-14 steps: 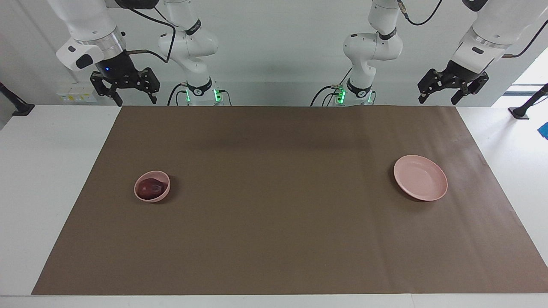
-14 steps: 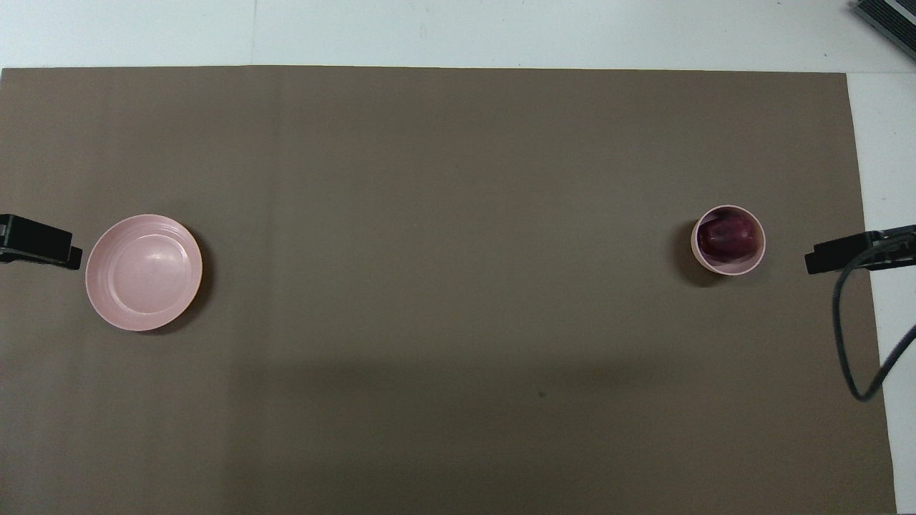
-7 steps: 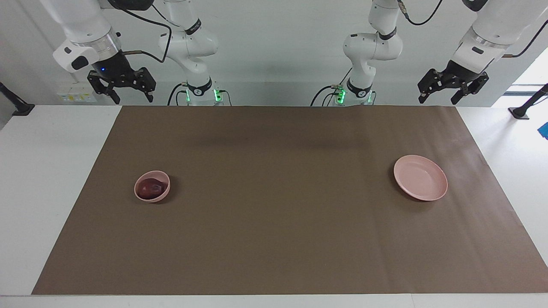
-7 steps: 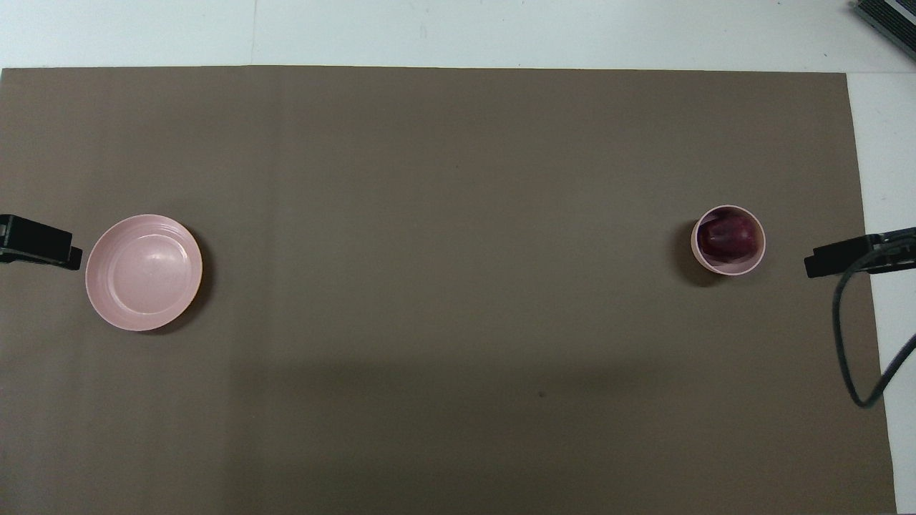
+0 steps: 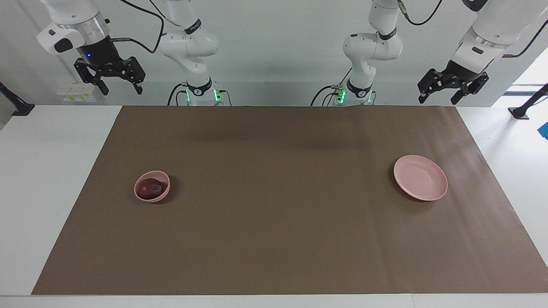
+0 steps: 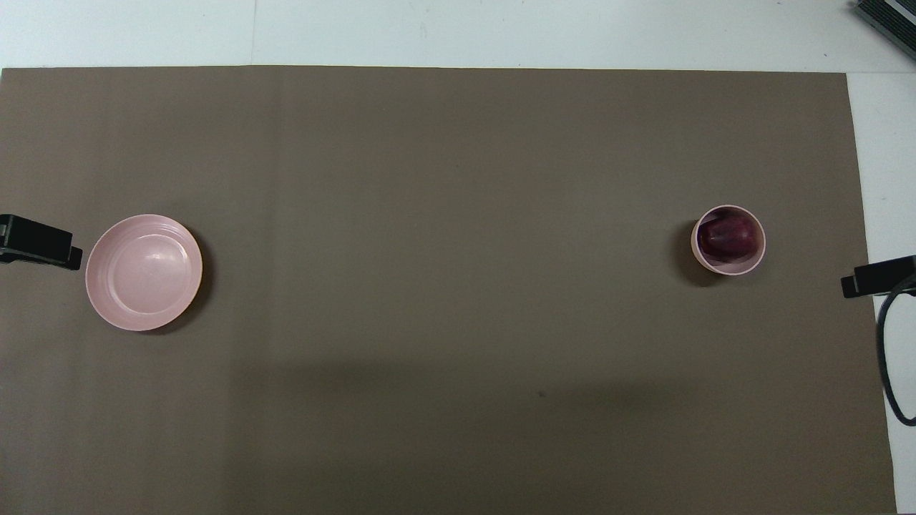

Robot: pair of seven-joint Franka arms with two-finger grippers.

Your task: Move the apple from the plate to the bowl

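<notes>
The dark red apple lies inside the small pink bowl toward the right arm's end of the mat. The wide pink plate stands empty toward the left arm's end. My right gripper is open and empty, raised high over the table's edge by the robots. My left gripper is open and empty, raised high over the mat's corner by the robots. In the overhead view only the tip of the right gripper and the tip of the left gripper show.
A brown mat covers most of the white table. A black cable hangs from the right arm over the mat's edge. A dark stand sits on the table at the left arm's end.
My right gripper has risen and drawn back toward its end of the table, away from the bowl. The left arm, the apple, the bowl and the plate have not moved.
</notes>
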